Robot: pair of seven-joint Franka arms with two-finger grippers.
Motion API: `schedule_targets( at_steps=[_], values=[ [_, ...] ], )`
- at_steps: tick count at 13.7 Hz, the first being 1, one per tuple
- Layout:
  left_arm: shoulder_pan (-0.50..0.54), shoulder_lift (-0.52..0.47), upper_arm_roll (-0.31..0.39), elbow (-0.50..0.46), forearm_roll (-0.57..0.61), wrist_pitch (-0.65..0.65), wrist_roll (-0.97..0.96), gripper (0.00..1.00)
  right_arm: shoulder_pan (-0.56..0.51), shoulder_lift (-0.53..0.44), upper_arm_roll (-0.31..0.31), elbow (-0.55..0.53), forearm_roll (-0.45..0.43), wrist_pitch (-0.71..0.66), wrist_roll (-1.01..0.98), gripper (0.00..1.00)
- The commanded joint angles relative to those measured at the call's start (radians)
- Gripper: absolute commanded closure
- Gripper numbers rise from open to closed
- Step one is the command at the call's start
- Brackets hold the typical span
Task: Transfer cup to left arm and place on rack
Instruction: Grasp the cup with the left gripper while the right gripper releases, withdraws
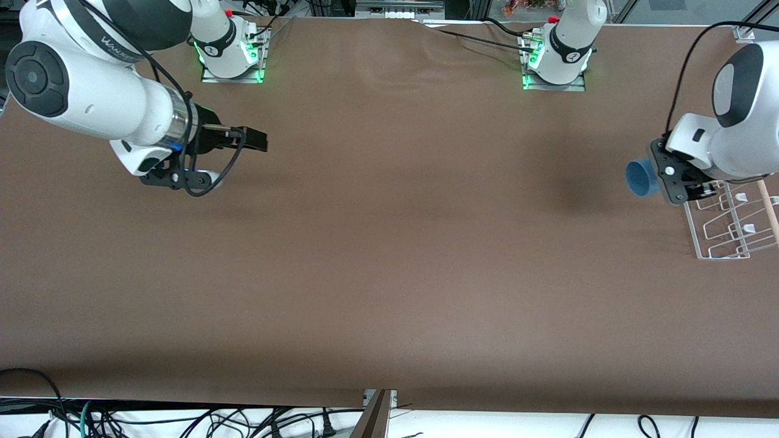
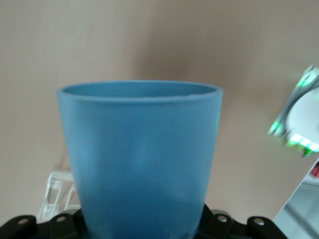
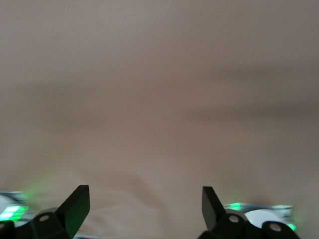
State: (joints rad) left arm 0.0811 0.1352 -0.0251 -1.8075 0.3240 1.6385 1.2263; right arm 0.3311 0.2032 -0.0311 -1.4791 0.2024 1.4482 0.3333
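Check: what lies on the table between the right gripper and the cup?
Nothing: the front view shows bare brown table from the open right gripper to the cup in the left gripper.

**Brown table, cluttered edges**

A wide table (image 1: 389,255) fills the front view, covered in a matte brown sheet. The sheet shows faint ripples near the edge where the bases stand, and a soft dark shadow patch (image 1: 575,194) toward the left arm's end. Lighting is even and diffuse, with no hard highlights.

At the edge nearest the front camera, the sheet ends over a white strip littered with black cables (image 1: 182,420). A grey bracket (image 1: 376,413) juts up at the middle of that edge.

Along the top of that view, dark metal framing (image 1: 475,7) and more wiring show above the table.
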Motion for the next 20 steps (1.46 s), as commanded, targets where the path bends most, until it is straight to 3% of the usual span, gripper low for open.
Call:
schedule_targets(
  at_steps=[1, 3, 7, 12, 17, 20],
  values=[
    [0.014, 0.049, 0.007, 0.008, 0.216, 0.02, -0.065, 1.0, -0.078, -0.056, 0.002, -0.076, -0.125, 0.043, -0.249, 0.01],
    [0.016, 0.084, 0.007, 0.0, 0.39, 0.02, -0.082, 1.0, -0.08, -0.057, -0.039, -0.076, -0.19, 0.087, -0.382, 0.01],
    [0.023, 0.127, 0.031, -0.009, 0.604, 0.039, -0.082, 1.0, -0.08, -0.059, -0.041, -0.069, -0.248, 0.109, -0.413, 0.01],
    [0.063, 0.146, 0.079, -0.108, 0.907, 0.228, -0.067, 1.0, -0.069, -0.053, -0.036, -0.009, -0.288, 0.058, -0.419, 0.01],
    [0.063, 0.141, 0.097, -0.177, 1.156, 0.296, -0.068, 1.0, -0.066, -0.042, -0.036, 0.033, -0.279, 0.054, -0.408, 0.01],
    [0.062, 0.142, 0.145, -0.222, 1.306, 0.403, -0.106, 1.0, -0.066, -0.044, -0.036, 0.033, -0.264, 0.054, -0.408, 0.01]
  ],
)
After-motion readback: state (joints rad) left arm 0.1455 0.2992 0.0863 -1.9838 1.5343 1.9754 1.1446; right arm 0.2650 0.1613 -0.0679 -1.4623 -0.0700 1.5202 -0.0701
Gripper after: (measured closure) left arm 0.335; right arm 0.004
